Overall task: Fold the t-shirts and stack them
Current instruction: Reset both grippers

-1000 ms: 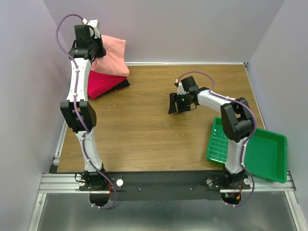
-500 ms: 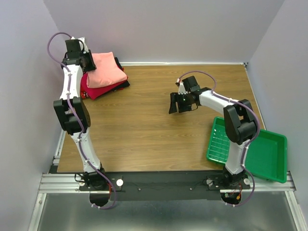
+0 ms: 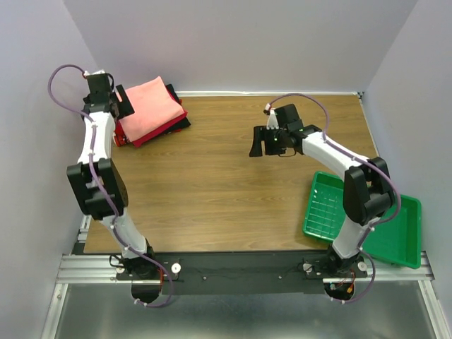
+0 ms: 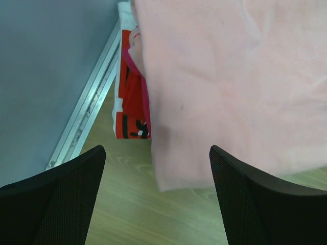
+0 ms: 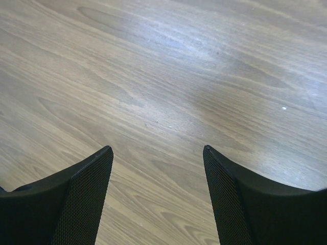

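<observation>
The t-shirts lie stacked at the table's back left corner. A folded salmon-pink one (image 3: 150,101) is on top, with a red one (image 3: 146,134) and a black one (image 3: 181,121) showing beneath. My left gripper (image 3: 120,101) stands open at the stack's left edge and holds nothing. In the left wrist view the pink shirt (image 4: 230,76) lies just ahead of the open left gripper (image 4: 156,204), and a red printed shirt (image 4: 132,102) peeks out on its left. My right gripper (image 3: 258,143) hovers open over bare wood at mid table, with only wood seen past it (image 5: 156,194).
A green plastic tray (image 3: 399,233) sits at the table's front right, partly behind the right arm. Walls close in at the left, back and right. A metal rail (image 4: 87,112) runs along the table's left edge beside the stack.
The left gripper carried the pink shirt down onto the stack, opened and let it go, drawing back to the left. The right gripper drifted slightly toward the back.
</observation>
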